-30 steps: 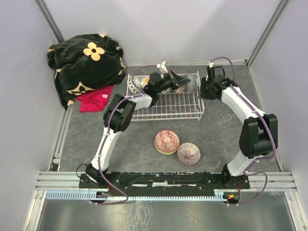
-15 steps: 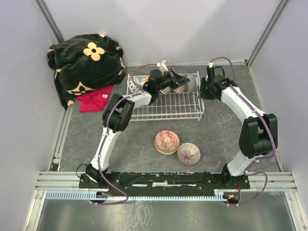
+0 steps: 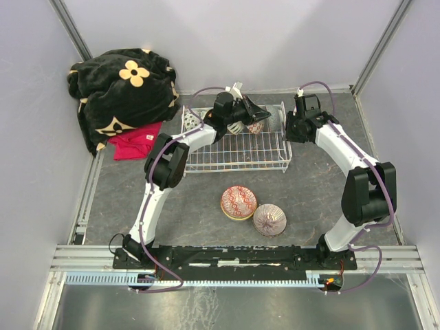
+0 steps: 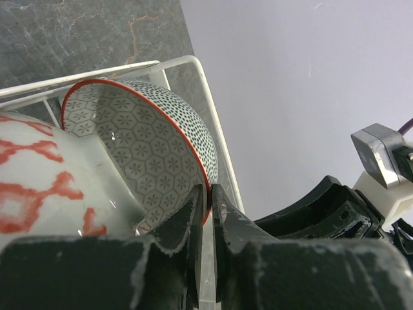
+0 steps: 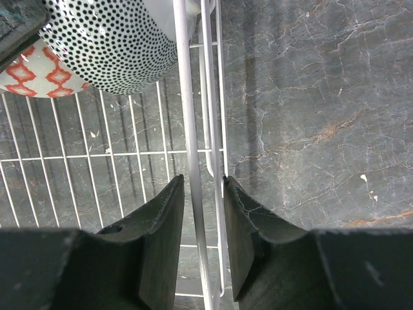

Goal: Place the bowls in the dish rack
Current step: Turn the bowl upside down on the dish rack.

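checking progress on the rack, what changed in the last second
The left fingers turned slightly but stayed at about the same place on the dotted bowl in the dish rack, still astride its rim; release unclear. Right fingers on the rack wire and both table bowls stayed put.

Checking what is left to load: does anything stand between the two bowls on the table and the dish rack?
Nothing visible does. The pink bowl and the purple-white bowl lie on bare tabletop before the low near side of the dish rack.
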